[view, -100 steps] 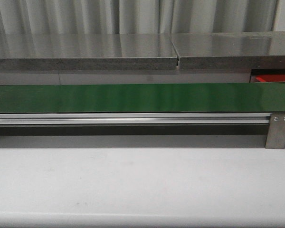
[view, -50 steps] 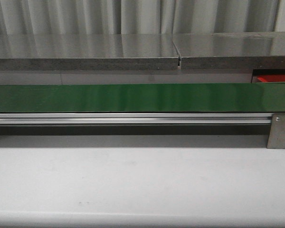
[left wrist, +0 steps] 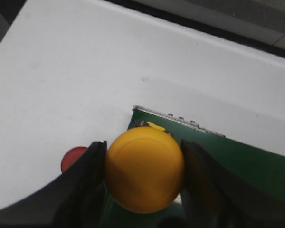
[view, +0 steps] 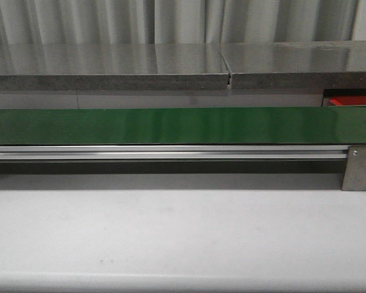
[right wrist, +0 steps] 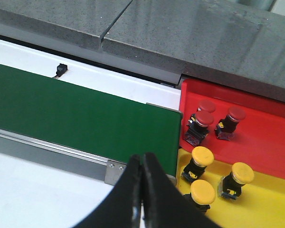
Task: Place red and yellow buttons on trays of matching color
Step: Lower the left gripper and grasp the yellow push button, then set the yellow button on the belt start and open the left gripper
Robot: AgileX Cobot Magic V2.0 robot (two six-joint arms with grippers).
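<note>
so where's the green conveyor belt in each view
Front view: green conveyor belt spans the whole width, behind the white table.
Left wrist view: its end shows beyond the yellow button held in the left gripper.
Right wrist view: it ends beside the red tray.
Shared landmark: the belt's silver rail.

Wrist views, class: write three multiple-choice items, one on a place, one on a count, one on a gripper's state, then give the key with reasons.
1. Where do the red buttons lie?
A. on the green belt
B. in the red tray
C. in the yellow tray

2. How many yellow buttons lie in the yellow tray?
A. one
B. three
C. five

3. What is the left gripper doing?
A. gripping a yellow button
B. gripping a red button
C. hanging open, holding nothing

Key: 1 B, they sit on the red tray beyond the green belt. 2 B, three yellow caps show there. 3 A, its fingers press both sides of the held yellow button.
</note>
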